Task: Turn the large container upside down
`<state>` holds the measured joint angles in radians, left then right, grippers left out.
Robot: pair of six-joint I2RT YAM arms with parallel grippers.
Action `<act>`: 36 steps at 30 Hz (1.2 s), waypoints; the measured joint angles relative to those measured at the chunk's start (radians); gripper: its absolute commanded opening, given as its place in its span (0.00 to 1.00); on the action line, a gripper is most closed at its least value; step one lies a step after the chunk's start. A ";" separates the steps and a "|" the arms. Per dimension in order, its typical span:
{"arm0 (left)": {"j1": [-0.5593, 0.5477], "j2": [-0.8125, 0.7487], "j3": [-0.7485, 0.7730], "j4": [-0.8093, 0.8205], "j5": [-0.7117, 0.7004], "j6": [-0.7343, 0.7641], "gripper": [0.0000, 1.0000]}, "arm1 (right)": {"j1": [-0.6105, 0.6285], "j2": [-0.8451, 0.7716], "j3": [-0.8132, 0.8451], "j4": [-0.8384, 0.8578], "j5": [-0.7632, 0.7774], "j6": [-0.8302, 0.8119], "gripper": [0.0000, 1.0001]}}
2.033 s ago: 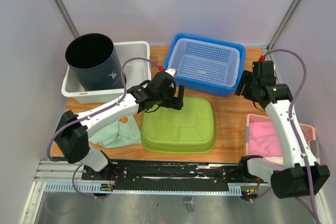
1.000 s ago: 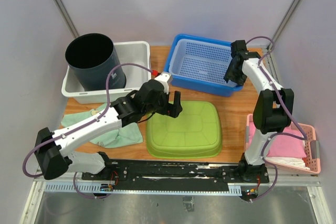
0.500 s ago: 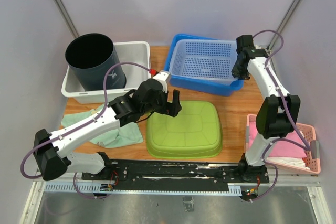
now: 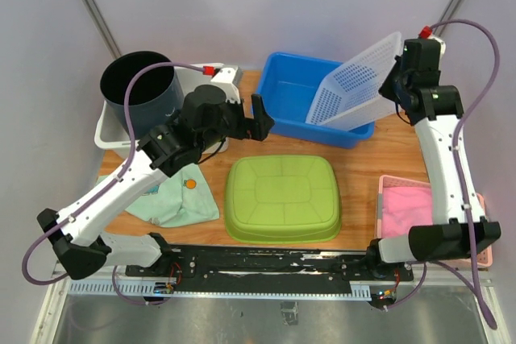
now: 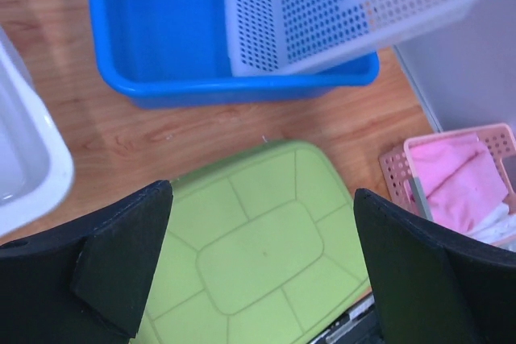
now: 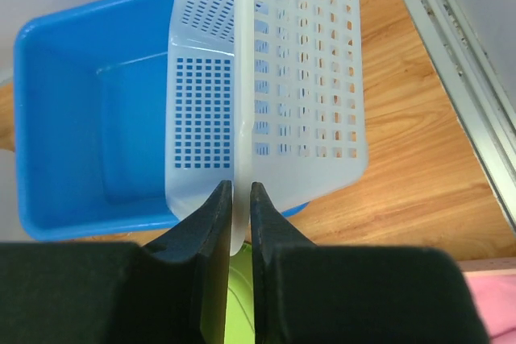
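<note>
A large blue container (image 4: 292, 93) stands upright at the back of the table. A white perforated basket (image 4: 356, 84) is tilted up out of it, with one end still inside. My right gripper (image 4: 397, 78) is shut on the basket's rim (image 6: 241, 142), its fingers (image 6: 211, 223) pinching the thin edge. A green container (image 4: 282, 197) lies bottom up in the middle of the table. My left gripper (image 4: 250, 122) hangs open above the table between the green container (image 5: 262, 239) and the blue one (image 5: 161, 30), holding nothing.
A dark round bin (image 4: 145, 90) sits in a white tub (image 4: 211, 78) at the back left. A mint cloth (image 4: 173, 199) lies at the front left. A pink basket (image 4: 419, 215) holding pink cloth stands at the front right.
My right gripper closed on the white basket's rim and lifted that end up out of the blue container. My left arm rose away from the green container toward the back.
</note>
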<state>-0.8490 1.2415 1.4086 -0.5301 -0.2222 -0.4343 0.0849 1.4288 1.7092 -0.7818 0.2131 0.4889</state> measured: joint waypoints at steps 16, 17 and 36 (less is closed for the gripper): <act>0.100 0.057 -0.014 0.068 0.155 0.011 0.99 | 0.000 -0.273 -0.050 0.010 -0.105 -0.014 0.01; 0.100 0.060 -0.014 0.076 0.165 0.013 0.99 | 0.000 -0.283 -0.047 0.010 -0.111 -0.014 0.01; 0.087 0.120 -0.129 0.451 0.362 0.206 0.99 | 0.000 -0.278 -0.015 0.035 -0.203 0.029 0.01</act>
<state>-0.7624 1.3617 1.2800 -0.0795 0.1398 -0.2287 0.0849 1.1511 1.6939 -0.7464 0.0105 0.5175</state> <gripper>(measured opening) 0.991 0.082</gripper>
